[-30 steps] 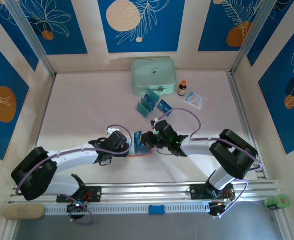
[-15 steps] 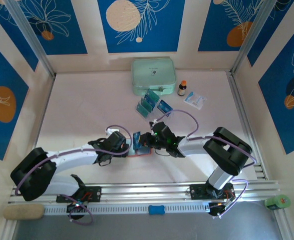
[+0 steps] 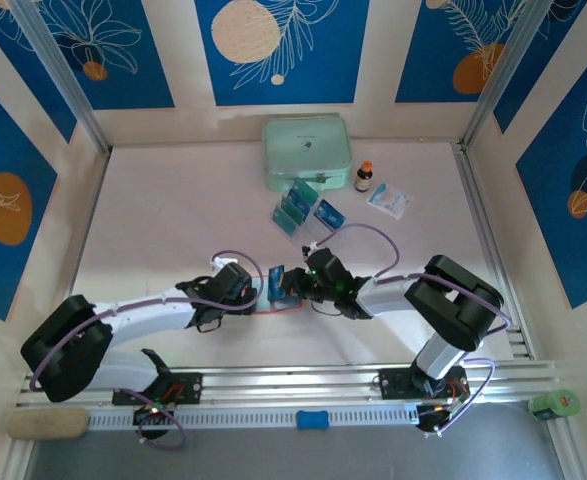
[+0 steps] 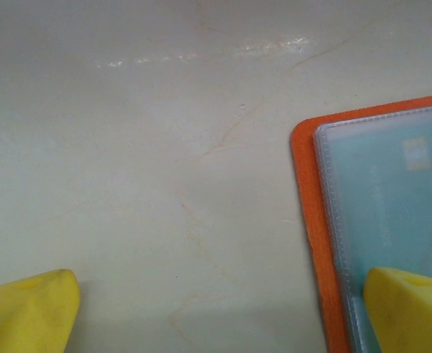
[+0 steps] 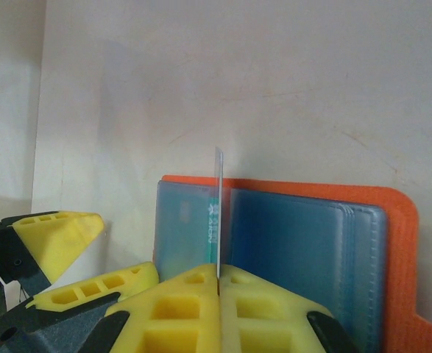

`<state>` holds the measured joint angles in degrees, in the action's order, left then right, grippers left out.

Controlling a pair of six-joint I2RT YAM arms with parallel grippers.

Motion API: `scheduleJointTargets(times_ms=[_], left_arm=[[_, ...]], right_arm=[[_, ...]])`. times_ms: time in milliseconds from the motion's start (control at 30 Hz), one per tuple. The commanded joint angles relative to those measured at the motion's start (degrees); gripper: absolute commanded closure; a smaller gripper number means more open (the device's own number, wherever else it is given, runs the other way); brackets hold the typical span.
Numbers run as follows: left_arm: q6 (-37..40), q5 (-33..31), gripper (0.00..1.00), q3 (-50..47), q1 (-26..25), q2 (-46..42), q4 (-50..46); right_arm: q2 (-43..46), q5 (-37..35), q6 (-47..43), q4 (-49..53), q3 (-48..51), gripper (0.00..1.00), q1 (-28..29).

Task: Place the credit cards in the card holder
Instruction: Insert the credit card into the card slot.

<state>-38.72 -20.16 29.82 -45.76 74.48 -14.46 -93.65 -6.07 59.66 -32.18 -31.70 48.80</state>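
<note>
The orange card holder (image 5: 289, 193) lies open on the table, its greyish-blue pockets facing up, and appears as an orange edge (image 3: 278, 309) between the two arms. My right gripper (image 5: 218, 276) is shut on one teal credit card (image 5: 218, 206), held upright and edge-on over the fold between the pockets. My left gripper (image 4: 216, 316) is open wide at the holder's left edge (image 4: 307, 220). One of its yellow fingertips (image 4: 411, 309) rests on a clear pocket and the other sits on bare table. More credit cards (image 3: 293, 208) stand further back.
A mint-green zip case (image 3: 307, 152) lies at the back. A small brown bottle (image 3: 363, 177) and a white-and-blue sachet (image 3: 388, 200) are to its right. A loose card (image 3: 328, 213) lies beside the clear rack.
My right gripper has stayed over the holder with the card. The left arm has stayed put.
</note>
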Motion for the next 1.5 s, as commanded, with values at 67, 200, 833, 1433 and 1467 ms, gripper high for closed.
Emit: scheduleJointTargets(times_ms=[67,200,833,1433,1467], left_arm=[[-0.5,-0.9,0.02,-0.8,0.3,-1.2,-1.3],[-0.5,-0.9,0.02,-0.8,0.4,-1.1,-1.2],[-0.5,-0.9,0.02,-1.0,0.3,-1.2,-1.0],[-0.5,-0.9,0.02,-1.1,0.4,-1.3,-1.0],[-0.5,-0.9,0.02,-1.1,0.4,-1.3,-1.0]], right_arm=[[-0.5,-2.0,0.3,-0.8,1.2,1.00,0.7],[-0.9,-1.9,0.4,-1.1,1.3,1.00,0.9],[-2.7,-1.2,2.5,-3.9,2.7,1.00,1.9],[-3.0,-0.4,3.5,-4.1,4.1,1.00,3.2],[-3.0,-0.4,3.6,-4.0,4.1,1.00,3.2]])
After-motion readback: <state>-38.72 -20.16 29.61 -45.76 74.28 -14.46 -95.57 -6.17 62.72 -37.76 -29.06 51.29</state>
